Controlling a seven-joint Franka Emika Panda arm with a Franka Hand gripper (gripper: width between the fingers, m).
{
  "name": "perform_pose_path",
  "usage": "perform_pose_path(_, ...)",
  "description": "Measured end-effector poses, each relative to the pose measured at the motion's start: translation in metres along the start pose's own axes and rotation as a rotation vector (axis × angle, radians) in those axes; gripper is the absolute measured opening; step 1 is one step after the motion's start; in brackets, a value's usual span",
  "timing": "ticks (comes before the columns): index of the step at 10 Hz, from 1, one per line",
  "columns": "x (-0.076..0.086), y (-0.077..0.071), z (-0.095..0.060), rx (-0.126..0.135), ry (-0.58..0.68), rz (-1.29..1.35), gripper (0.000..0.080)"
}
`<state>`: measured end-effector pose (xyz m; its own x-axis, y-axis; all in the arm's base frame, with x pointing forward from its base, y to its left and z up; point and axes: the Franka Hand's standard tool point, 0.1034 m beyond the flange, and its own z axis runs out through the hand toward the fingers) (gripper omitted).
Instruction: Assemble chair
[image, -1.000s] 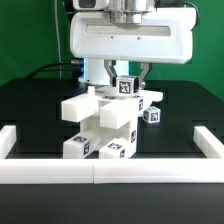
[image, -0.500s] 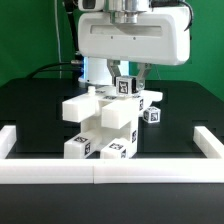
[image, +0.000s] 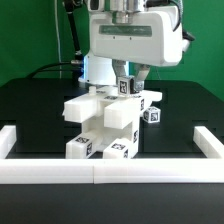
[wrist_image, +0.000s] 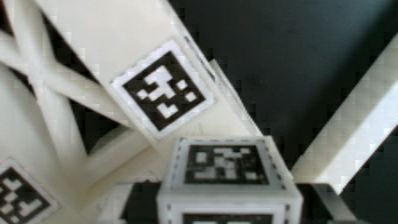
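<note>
The chair (image: 104, 118) stands partly built in the middle of the black table: stacked white slabs and square posts with black-and-white tags. My gripper (image: 126, 84) hangs straight over its top, shut on a short square white post (image: 126, 88) with a tag on its face. This post sits against the upper slab of the chair. In the wrist view the post (wrist_image: 226, 163) fills the space between the two dark fingers (wrist_image: 150, 203). A tagged slab (wrist_image: 166, 88) lies beyond it, with crossing white pieces beside it.
A small tagged white block (image: 152, 116) lies just to the exterior view's right of the chair. Long plain white rails (image: 110, 172) border the table at the front, with short upright ends at the left (image: 8, 140) and right (image: 208, 140).
The white hand housing above the gripper has turned. The held post has turned with it, and the chair parts have shifted slightly toward the exterior view's right.
</note>
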<state>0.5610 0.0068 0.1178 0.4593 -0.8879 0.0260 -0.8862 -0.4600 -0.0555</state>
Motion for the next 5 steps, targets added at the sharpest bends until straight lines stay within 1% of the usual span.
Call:
perform_pose_path(1,0.0000,0.0000,0.0001,0.000,0.000,-0.005,0.0287)
perform_pose_path(2,-0.0001,0.0001,0.0003,-0.001,0.000,-0.022,0.0360)
perform_pose_path(3,-0.0001,0.0002,0.0003,-0.001,0.000,-0.057,0.0529)
perform_pose_path(4,-0.0006,0.0000,0.0005,-0.001,0.000,-0.066,0.0529)
perform_pose_path(5,-0.0021,-0.0008,0.0005,-0.002,0.001,-0.104,0.0633)
